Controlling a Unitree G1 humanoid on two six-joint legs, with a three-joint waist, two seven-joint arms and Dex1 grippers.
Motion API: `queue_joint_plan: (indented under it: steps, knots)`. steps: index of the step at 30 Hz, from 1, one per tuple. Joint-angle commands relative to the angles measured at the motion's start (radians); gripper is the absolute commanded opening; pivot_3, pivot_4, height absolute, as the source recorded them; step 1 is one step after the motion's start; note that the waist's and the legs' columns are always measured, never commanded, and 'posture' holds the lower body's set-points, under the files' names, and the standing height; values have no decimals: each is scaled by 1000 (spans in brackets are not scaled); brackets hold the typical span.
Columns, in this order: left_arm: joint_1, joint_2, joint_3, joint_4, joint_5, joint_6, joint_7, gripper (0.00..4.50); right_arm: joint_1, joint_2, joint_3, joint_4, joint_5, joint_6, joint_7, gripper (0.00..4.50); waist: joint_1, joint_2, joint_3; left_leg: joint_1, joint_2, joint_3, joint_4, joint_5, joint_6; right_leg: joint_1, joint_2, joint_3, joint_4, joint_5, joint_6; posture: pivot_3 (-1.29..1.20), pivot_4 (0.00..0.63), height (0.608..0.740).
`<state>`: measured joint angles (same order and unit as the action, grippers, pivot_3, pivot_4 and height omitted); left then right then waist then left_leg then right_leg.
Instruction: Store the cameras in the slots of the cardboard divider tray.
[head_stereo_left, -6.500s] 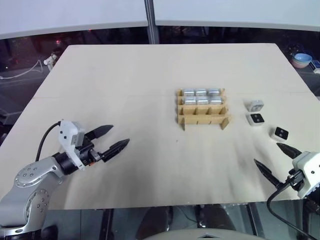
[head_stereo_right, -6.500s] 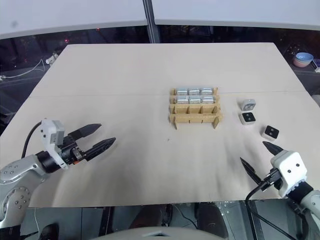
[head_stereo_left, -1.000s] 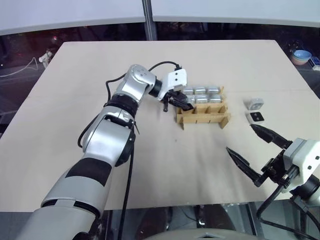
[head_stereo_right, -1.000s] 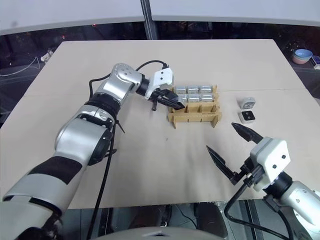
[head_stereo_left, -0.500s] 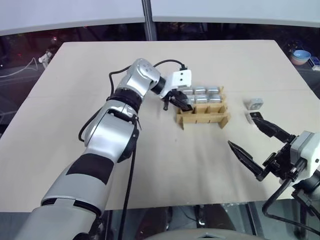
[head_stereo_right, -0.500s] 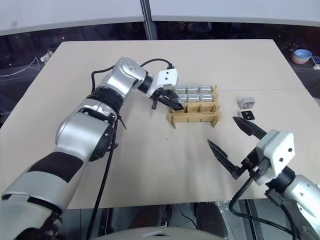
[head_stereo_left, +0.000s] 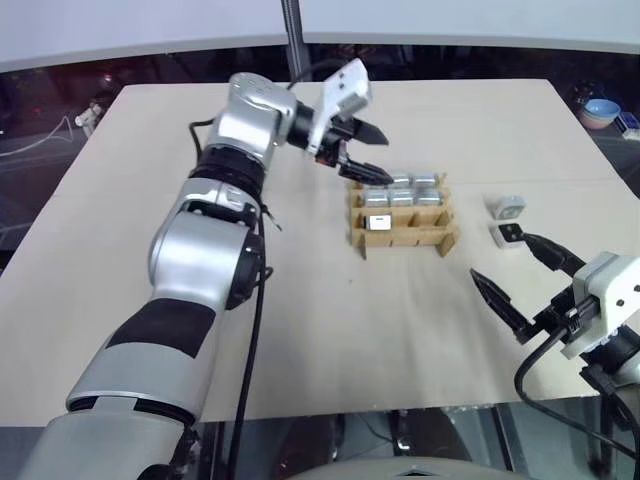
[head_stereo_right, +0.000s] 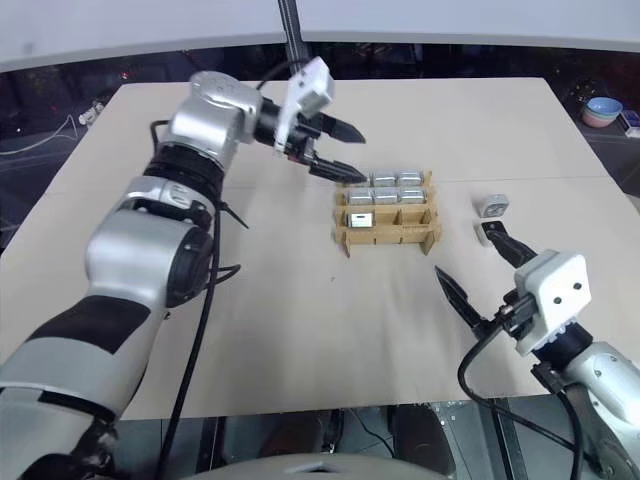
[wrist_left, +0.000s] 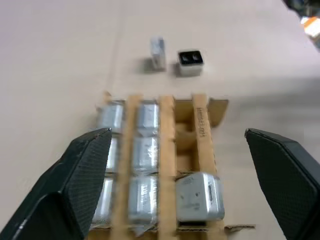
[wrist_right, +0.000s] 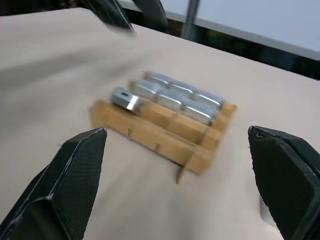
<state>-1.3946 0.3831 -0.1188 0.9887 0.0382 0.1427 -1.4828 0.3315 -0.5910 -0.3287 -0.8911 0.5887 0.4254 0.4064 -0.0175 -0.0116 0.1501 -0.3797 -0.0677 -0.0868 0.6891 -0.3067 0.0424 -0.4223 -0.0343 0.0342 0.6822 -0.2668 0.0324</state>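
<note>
Black fingers of the left gripper (head_stereo_left: 362, 152) stand spread wide and hold nothing, hanging above the far-left corner of the cardboard divider tray (head_stereo_left: 403, 238). That brown grid sits mid-table, its two far rows filled with silver cameras and a seventh camera (head_stereo_left: 378, 223) seated in the left slot of the near row; the middle and right slots of that row look empty (the left wrist view agrees).

Further right, two loose cameras lie on the table well apart from the tray: one (head_stereo_left: 511, 208) farther off and one (head_stereo_left: 503, 233) nearer, black lens face up. The right gripper (head_stereo_left: 523, 282), also gaping and empty, hovers just short of that nearer camera, one fingertip almost over it. I judge the right arm much the better placed for the next pick, the camera lying just ahead and slightly left of its fingers, the free slots further left still.

No brand, label or lettering can be read on the cameras or cardboard.
</note>
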Motion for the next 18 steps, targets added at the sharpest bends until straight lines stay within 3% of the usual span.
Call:
queue_joint_plan:
  steps: [1, 6, 11, 14, 17, 18]
  knots:
    - [133, 3, 1, -194, -34, -27, 36, 4462, -32, -10, 2, 25, -6, -23, 36, 4500, 4, 0, 0, 0, 0, 0, 0, 0, 0, 0, 0, 2, 0, 0, 0, 0, 150, 740]
    - [280, -8, -48, -388, -28, 19, 81, 4462, -13, -13, 3, 41, -39, -49, 83, 4500, 15, -1, 1, -4, 0, -2, 3, 0, 0, -1, -1, 0, -1, 0, 0, 0, 150, 740]
    - [311, -18, -123, -330, 46, -114, 164, 4462, 65, 6, 0, 10, -62, -92, 123, 4500, 20, -1, 0, -3, -1, -2, 3, 0, 0, 0, -1, 0, 0, 0, 0, 0, 150, 740]
    - [301, -27, -147, -267, 66, -186, 194, 3688, 102, 24, 0, -7, -79, -111, 123, 4500, 17, -1, 0, -2, -1, -1, 3, 0, 0, 0, 0, 1, 0, 0, 0, 0, 150, 740]
    - [287, -40, -164, -216, 69, -232, 191, 2460, 121, 38, 2, -31, -89, -109, 105, 4500, 12, -1, 0, -2, -1, 0, 3, 0, 0, 0, 0, 1, 1, 0, 0, 0, 150, 740]
    - [282, -42, -171, -198, 77, -255, 197, 2460, 126, 41, 3, -39, -92, -105, 99, 4500, 12, -1, 0, -2, -1, 0, 3, 0, 0, 0, 0, 1, 1, 0, 0, 0, 150, 740]
